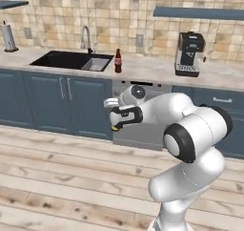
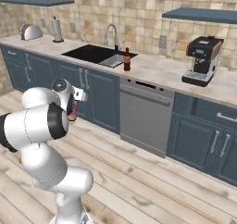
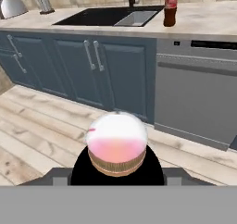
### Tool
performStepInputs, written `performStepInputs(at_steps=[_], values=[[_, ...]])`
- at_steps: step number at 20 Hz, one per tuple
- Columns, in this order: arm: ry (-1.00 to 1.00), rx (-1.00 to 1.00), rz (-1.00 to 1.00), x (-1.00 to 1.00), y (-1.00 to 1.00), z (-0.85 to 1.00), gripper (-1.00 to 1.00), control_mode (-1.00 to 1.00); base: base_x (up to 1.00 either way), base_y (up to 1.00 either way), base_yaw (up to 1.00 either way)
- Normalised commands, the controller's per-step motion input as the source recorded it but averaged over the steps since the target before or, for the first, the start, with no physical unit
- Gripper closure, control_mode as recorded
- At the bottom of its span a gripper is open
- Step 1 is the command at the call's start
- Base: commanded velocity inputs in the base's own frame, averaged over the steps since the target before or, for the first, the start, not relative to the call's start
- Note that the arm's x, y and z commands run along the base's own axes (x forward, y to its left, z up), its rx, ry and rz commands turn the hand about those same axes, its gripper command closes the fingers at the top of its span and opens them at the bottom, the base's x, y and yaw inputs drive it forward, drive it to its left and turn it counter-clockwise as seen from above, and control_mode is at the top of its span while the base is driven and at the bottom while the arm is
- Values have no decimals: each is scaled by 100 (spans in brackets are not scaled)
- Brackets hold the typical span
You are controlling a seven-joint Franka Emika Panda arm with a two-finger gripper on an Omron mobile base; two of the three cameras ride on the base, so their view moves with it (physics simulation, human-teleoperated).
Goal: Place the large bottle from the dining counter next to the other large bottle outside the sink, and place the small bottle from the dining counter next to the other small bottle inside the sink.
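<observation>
Gripper (image 1: 116, 123) hung low in front of the blue cabinets, over the wooden floor (image 1: 57, 177), well short of the table (image 1: 152, 70). I saw it closed about partway on the large bottle (image 3: 117, 146), jaws on either side of the body. In the hand view the bottle pointed almost straight along the camera, so I got a rounded white end, a pink band and a tan ring below it. From the left base view I caught just a yellow bit under the hand, and from the right base view a dark red bit beside the arm. I could not tell how the bottle was tilted.

The sink (image 1: 56, 59) sat toward the left end of the table, black basin with a grey tray in its right part and a curved steel tap (image 1: 86, 38) behind it. A dark brown bottle (image 1: 117, 60) with red label and red cap stood upright on the table just beside the sink's right edge, outside the basin. A steel dishwasher (image 2: 146, 114) was set under the table below that bottle.

Farther right along the table I noted a coffee machine (image 1: 188, 53). At the far left end stood a paper towel holder (image 1: 7, 36) and, past it, a toaster (image 2: 30, 32).
</observation>
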Motion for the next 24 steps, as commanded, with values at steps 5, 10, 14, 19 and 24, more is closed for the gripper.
performStepInputs(at_steps=[5, 10, 14, 19, 24], values=[[0, 0, 0, 0, 0, 0, 100, 100, 100, 52, -27], [0, 0, 0, 0, 0, 0, 100, 100, 84, 53, -28], [0, 0, 0, 0, 0, 0, 100, 100, 42, 54, -37], [0, 0, 0, 0, 0, 0, 100, 100, 37, 59, -37], [0, 0, 0, 0, 0, 0, 100, 100, 59, 56, -32]])
